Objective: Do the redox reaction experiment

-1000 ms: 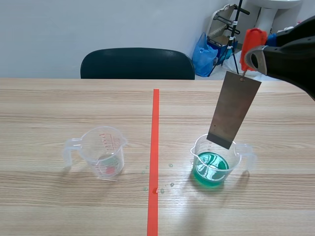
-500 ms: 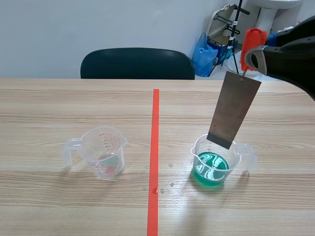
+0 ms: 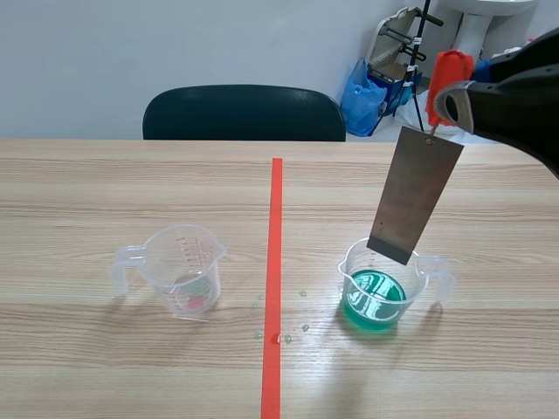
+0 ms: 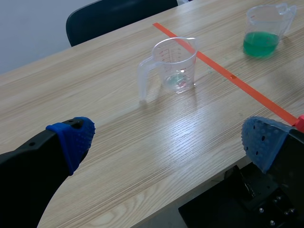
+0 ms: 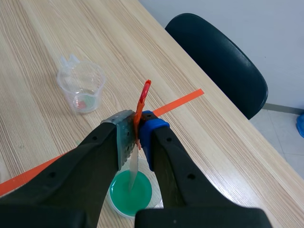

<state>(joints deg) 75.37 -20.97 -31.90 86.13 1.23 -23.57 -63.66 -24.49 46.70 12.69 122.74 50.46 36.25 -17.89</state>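
At the scene's 2 o'clock, the right gripper (image 3: 452, 98) pinches a red clip (image 3: 449, 68) hanging a flat grey metal strip (image 3: 415, 196) over a clear beaker of green liquid (image 3: 377, 295). Left wrist: left gripper (image 4: 167, 140) spread, second clear beaker (image 4: 176, 66) at its 12 o'clock. Right wrist: strip above the liquid.

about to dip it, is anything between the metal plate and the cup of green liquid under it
Nothing visible does. The metal plate, hung from the orange clip in the right pincer, is directly over the cup and its open mouth.
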